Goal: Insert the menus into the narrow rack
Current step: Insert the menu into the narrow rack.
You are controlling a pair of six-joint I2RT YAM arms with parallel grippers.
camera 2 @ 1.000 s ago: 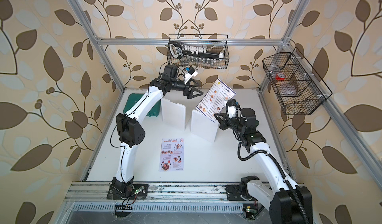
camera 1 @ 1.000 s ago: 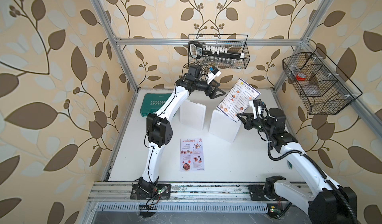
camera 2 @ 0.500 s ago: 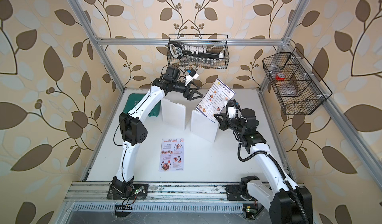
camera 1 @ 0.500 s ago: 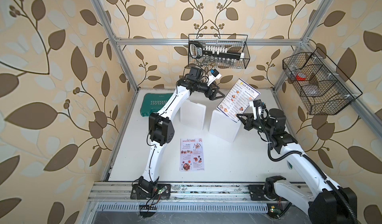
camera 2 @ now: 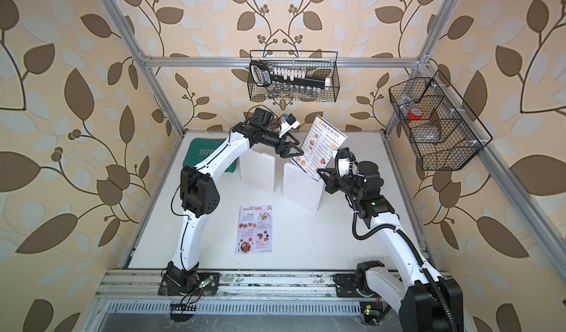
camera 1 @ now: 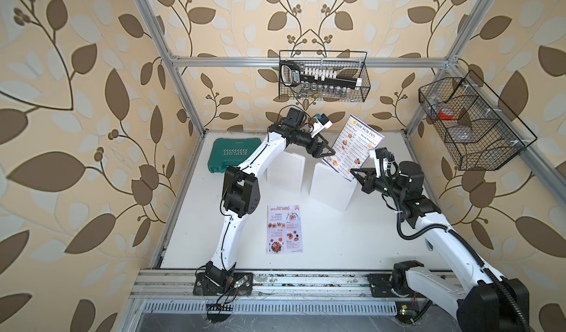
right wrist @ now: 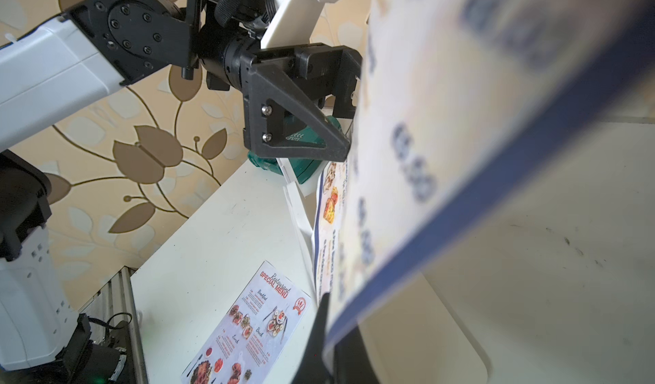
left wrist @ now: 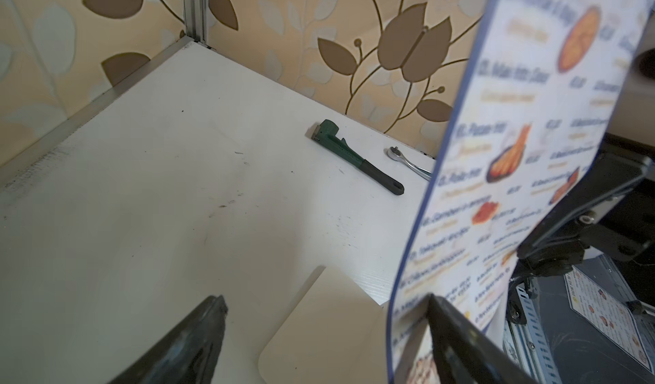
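Right gripper (camera 1: 355, 171) pinches the Dim Sum Inn menu (camera 1: 352, 146) by its lower corner, long axis tilted upward above the narrow rack (camera 1: 329, 189); spread left gripper (camera 1: 326, 153) flanks its opposite edge; Special Menu (camera 1: 283, 229) lies flat toward the bench (camera 1: 352, 247) front edge.

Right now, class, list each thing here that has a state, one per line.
Dim Sum Inn menu: held aloft, tilted.
Special Menu: flat on table, face up.
Left end effector: open.
Right end effector: shut on Dim Sum Inn menu.
Green case: closed.
Rack panels: upright.
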